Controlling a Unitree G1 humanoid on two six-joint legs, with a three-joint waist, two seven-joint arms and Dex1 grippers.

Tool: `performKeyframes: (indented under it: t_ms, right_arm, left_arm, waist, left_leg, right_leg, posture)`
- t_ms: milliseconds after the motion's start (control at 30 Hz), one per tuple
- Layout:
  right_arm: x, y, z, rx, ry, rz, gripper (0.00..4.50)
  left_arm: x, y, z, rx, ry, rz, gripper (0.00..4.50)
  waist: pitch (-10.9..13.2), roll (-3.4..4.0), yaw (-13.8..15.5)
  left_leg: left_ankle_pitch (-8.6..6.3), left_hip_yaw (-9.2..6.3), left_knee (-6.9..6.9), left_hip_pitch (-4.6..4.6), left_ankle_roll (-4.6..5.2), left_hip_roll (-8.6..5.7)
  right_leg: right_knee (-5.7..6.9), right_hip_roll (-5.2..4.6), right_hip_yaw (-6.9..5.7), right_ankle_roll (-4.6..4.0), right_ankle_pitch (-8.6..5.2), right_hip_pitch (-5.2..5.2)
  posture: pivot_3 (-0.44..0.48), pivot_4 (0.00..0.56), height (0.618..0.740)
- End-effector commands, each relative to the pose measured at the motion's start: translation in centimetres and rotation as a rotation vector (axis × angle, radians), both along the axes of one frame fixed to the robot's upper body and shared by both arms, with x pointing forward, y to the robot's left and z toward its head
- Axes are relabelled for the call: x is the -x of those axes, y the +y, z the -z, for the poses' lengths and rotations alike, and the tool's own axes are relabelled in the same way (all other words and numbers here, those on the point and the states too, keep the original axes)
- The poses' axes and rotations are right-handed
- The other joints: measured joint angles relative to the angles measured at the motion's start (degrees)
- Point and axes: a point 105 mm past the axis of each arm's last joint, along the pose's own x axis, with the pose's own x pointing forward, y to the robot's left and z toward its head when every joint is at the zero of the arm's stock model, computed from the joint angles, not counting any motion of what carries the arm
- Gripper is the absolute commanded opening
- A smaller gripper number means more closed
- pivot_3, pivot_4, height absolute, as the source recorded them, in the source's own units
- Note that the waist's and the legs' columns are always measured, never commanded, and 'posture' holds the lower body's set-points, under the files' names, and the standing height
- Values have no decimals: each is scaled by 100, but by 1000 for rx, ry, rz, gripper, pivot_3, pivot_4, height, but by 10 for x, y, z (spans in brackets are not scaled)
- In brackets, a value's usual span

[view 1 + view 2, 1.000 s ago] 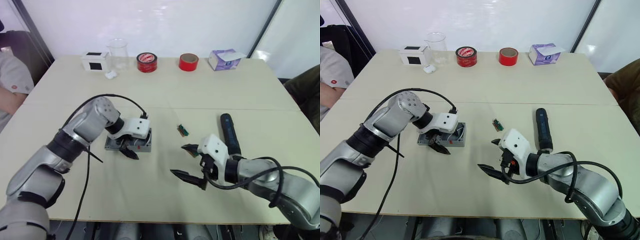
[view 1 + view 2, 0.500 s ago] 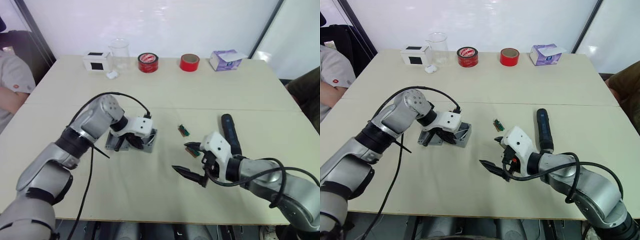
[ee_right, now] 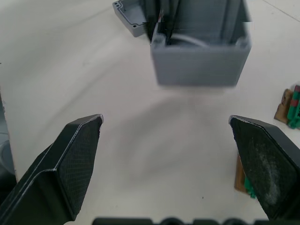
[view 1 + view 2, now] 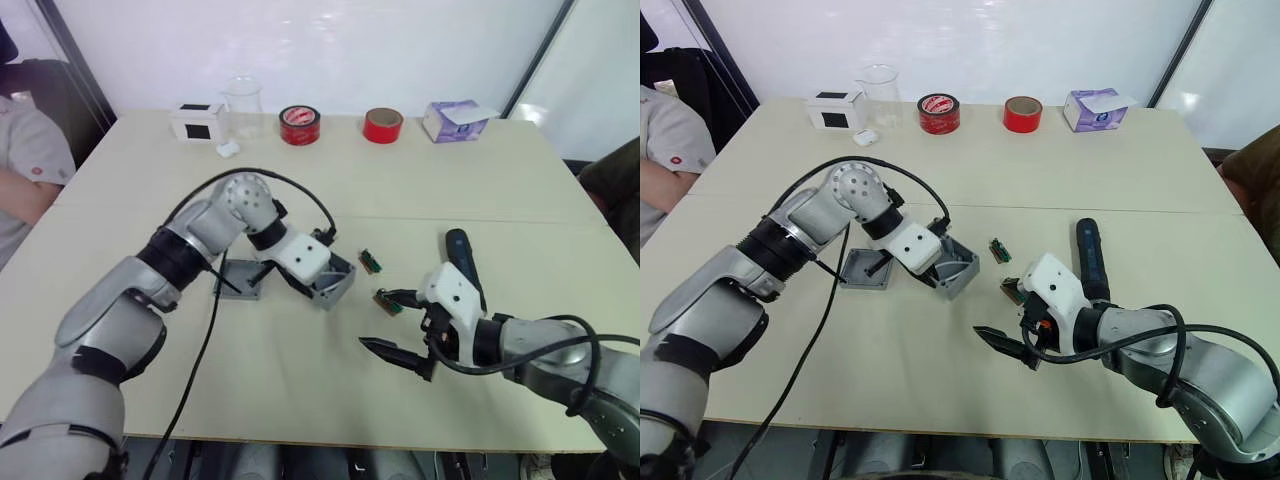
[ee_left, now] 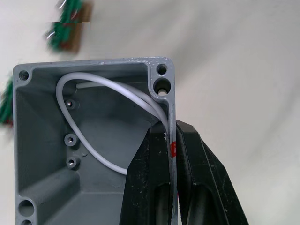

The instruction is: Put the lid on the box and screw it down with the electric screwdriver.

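Nearest me, my right gripper [image 4: 1012, 319] hangs just over the table with its two black fingers spread wide and nothing between them; half a second ago it sat slightly further left. Just beyond it lie two small green-and-brown circuit pieces [image 4: 1012, 290], and to its right the long dark blue-black pen-shaped electric screwdriver [image 4: 1090, 259] rests flat on the pale beige tabletop [image 4: 1040, 180], unmoved. My left gripper [image 5: 169, 154] is pinched tight on one wall of the small deep grey square box [image 4: 952, 265], and since the earlier frame it has carried the box to the right, away from the flat grey square lid [image 4: 868, 270]; the lid now lies alone on the table, clearly apart from the box, which is held tilted near the table's centre. My left wrist camera shows what the head views cannot: a white wire [image 5: 93, 122] looped inside the box and a small red mark [image 5: 173, 149] right at the pinched wall. At the far edge stand a white-and-black cube [image 4: 833, 110], a clear glass beaker [image 4: 876, 95], two red tape rolls [image 4: 939, 113] and a purple tissue packet [image 4: 1095, 109]; a white wall rises behind, and a seated person's arm [image 4: 665, 170] shows at far left.
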Motion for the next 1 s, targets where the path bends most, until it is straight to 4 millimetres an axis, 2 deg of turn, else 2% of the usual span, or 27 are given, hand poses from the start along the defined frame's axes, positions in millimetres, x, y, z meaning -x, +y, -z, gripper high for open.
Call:
performKeyframes:
  t_ms: [33,200,333,400,500,600,700,800,900,1000]
  right_arm:
    - [5,3,-10,-11,-52,5,4500]
    - [8,1,-8,-11,-46,26,4500]
    - [10,1,-7,-10,-41,28,4500]
    - [11,1,-7,-8,-38,19,4500]
    - [13,1,-8,-5,-30,-7,4500]
    - [14,1,-15,-10,-28,-55,4500]
    - [11,0,-26,-26,-54,-91,4500]
    - [0,7,-51,-61,-170,-132,4500]
    - [-5,22,-78,-124,-257,-217,4500]
    - [-6,34,-81,-78,-292,-288,4500]
  left_arm:
    - [8,-13,-1,19,-12,117,122]
    - [11,-14,12,-15,-9,178,122]
    - [10,-11,14,-36,-5,174,1221]
    - [8,-11,7,-23,17,114,2067]
    - [5,-5,-16,-3,16,37,2067]
    - [-1,16,-45,27,-16,-83,2067]
    - [0,39,-66,48,44,-279,2067]
    - [-6,55,-84,123,108,-573,2067]
    - [-21,68,-86,207,87,-908,2067]
    - [-29,85,-82,258,90,-1224,2067]
  waist:
    - [0,0,9]
    - [0,0,19]
    - [0,0,14]
    - [0,0,15]
    - [0,0,5]
    - [0,0,-43]
    - [0,1,-50]
    - [0,1,-125]
    - [0,2,-124]
    - [0,1,-114]
  left_leg:
    - [0,-1,0,0,0,0]
    - [0,0,1,-1,0,-1]
    - [0,0,1,0,0,-1]
    - [0,-1,1,0,0,0]
    - [0,-2,1,-1,0,0]
    - [0,-2,1,0,1,5]
    - [-1,-4,0,5,2,9]
    - [-1,-3,-1,9,2,14]
    - [-1,-4,0,12,2,16]
    - [-1,-11,0,12,2,16]
  right_leg:
    - [0,1,0,0,0,0]
    - [0,-1,0,0,0,0]
    - [0,1,1,0,0,0]
    - [0,1,1,0,0,0]
    - [1,1,1,0,0,0]
    - [1,5,1,0,0,0]
    - [5,9,-2,1,0,2]
    - [10,10,-1,3,-1,2]
    - [13,12,-2,7,-3,3]
    - [24,12,-5,16,-9,3]
  posture:
    - [0,150,740]
    - [0,150,740]
    - [0,150,740]
    - [0,150,740]
    - [0,150,740]
    - [0,150,740]
    - [0,150,740]
    - [0,150,740]
    - [0,150,740]
    - [0,150,740]
